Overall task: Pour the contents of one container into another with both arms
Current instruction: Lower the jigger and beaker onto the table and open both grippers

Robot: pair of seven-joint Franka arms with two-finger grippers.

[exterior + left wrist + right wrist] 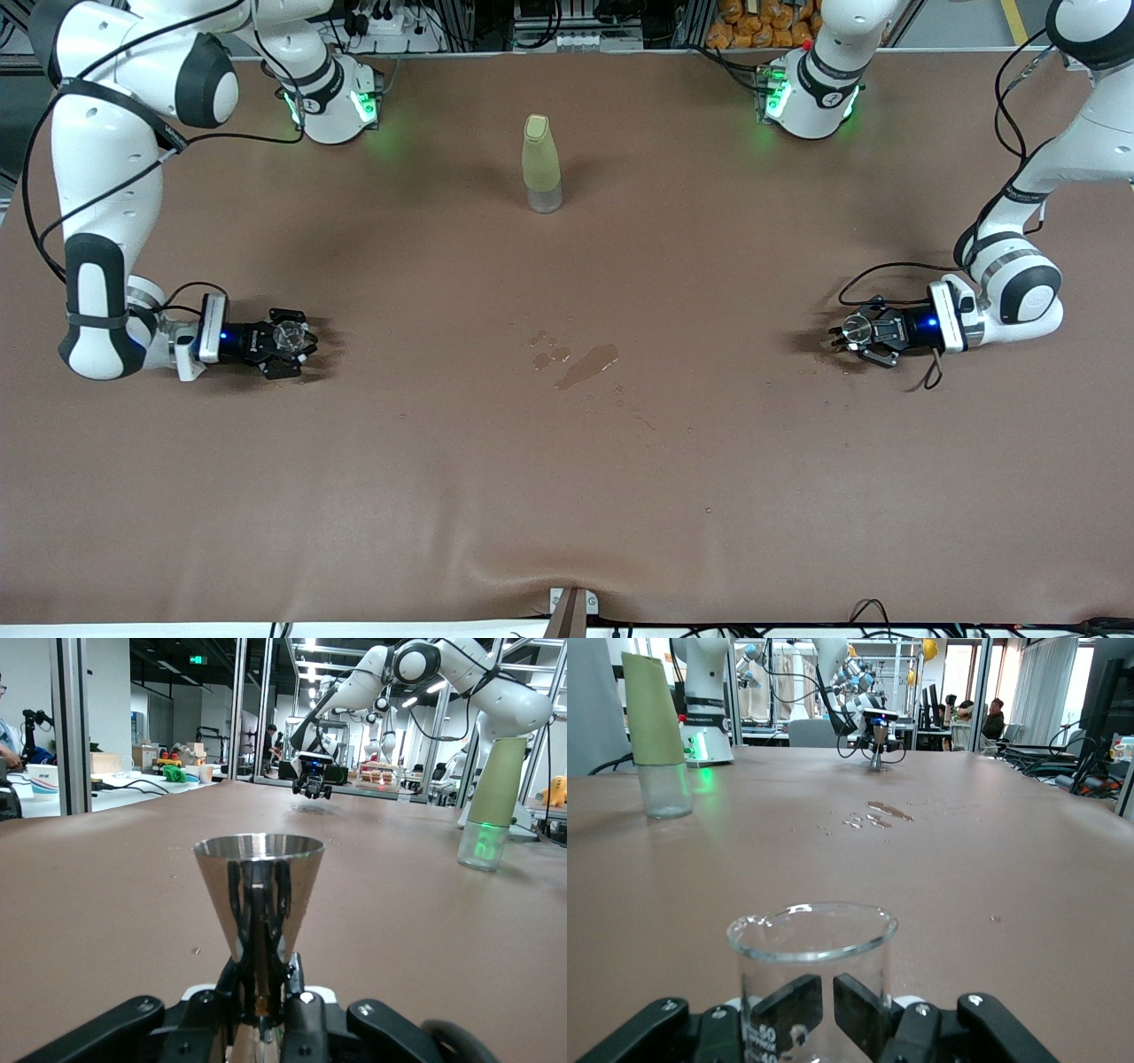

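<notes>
My left gripper [852, 338] holds the metal cup [258, 895] upright, low at my left arm's end of the table [567, 478]. My right gripper [288, 343] holds the glass cup [811, 979] upright at my right arm's end. The bottle [541, 164] stands between the arm bases. A spill [585, 366] lies nearer the front camera than the bottle.

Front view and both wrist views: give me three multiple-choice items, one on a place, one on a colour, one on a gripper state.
1. Where is the spill?
A. nearer the front camera than the bottle
B. under the left gripper
C. against the bottle

2. What colour is the bottle's upper part?
A. red
B. yellow-green
C. blue

3. What does the right gripper hold?
A. nothing
B. metal cup
C. glass cup

Key: 1 A, it lies lower in the front view; 2 B, seen in all views; 3 C, fingers clamp its base.
</notes>
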